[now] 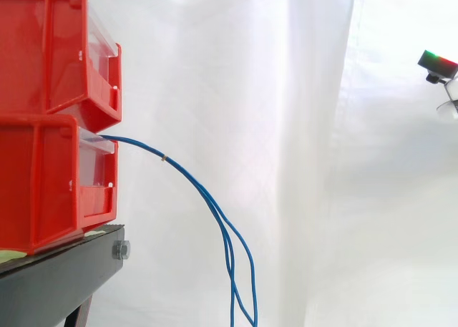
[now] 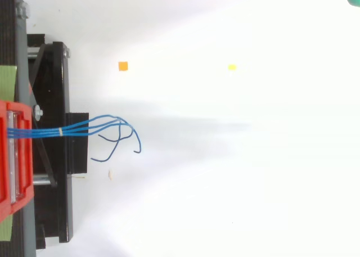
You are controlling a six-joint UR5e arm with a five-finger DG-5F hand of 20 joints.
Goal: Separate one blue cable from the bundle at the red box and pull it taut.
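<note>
the blue cables (image 2: pixel 48 133) droop rightward from the red box (image 1: pixel 43 184), well left of the hand (image 1: pixel 438 61). whether it's open, i cannot tell.

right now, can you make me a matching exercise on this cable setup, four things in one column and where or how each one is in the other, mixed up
Things:
1. blue cables
2. hand
3. black stand
4. yellow band

Places or states:
a. under the red bins
b. wrapped round the cables
c. far right, apart from the cables
d. hanging in a slack curve

Pairs: 1-d, 2-c, 3-a, 4-b
</note>
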